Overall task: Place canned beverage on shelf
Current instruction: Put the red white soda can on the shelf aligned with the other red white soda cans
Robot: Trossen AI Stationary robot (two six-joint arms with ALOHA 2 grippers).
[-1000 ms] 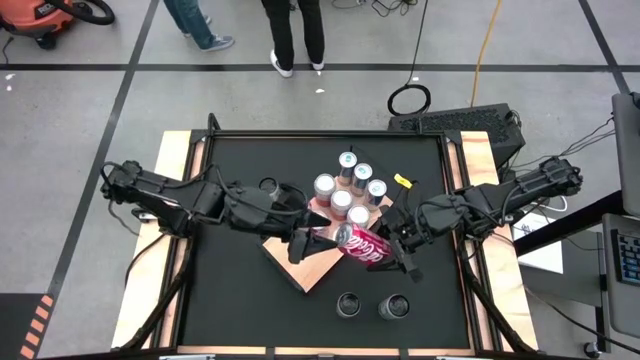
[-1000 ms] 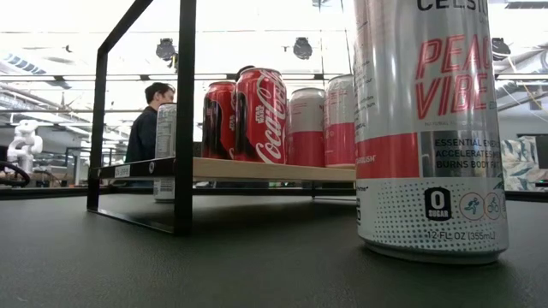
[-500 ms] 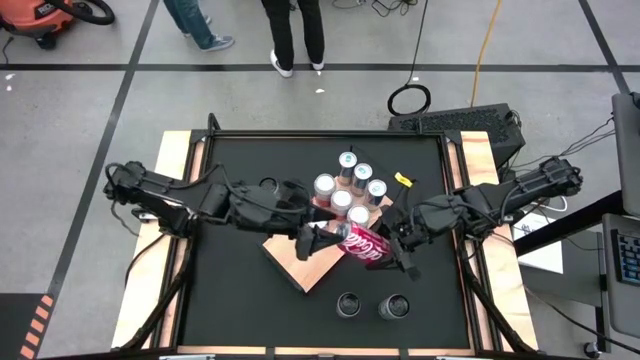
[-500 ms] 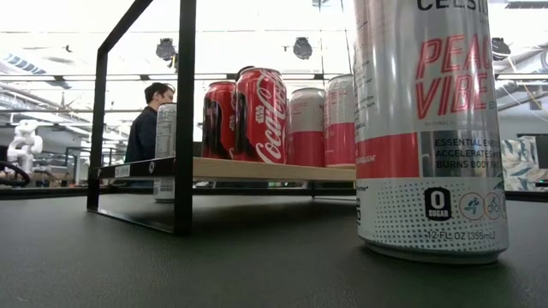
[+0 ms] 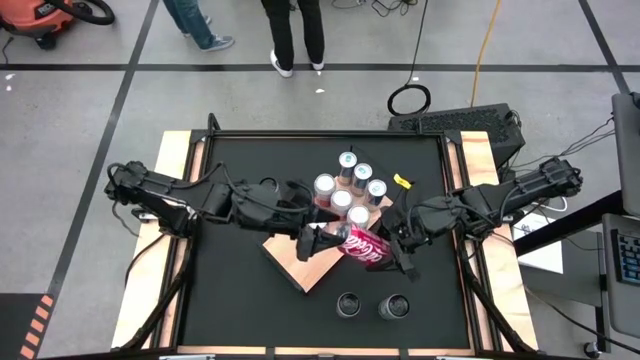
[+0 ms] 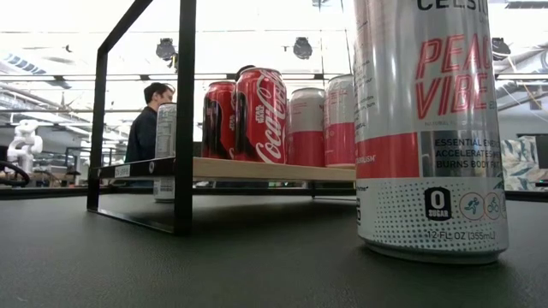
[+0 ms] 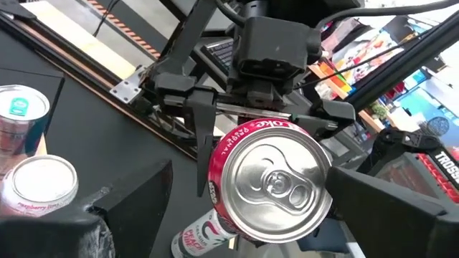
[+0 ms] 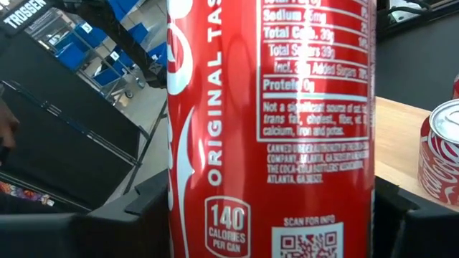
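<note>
Right gripper (image 5: 392,247): fingers pinching the red cola can (image 5: 364,245), held on its side above the shelf (image 5: 300,268) near its right corner. Left gripper (image 5: 318,240): fingers spread at the can's top end. Risk: releasing before the left fingers close could drop the can onto the standing cans (image 5: 341,200).

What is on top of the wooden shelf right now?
Six silver-topped cans stand clustered on the shelf at its far end; low view shows red cans too. The arms cover its middle.
</note>
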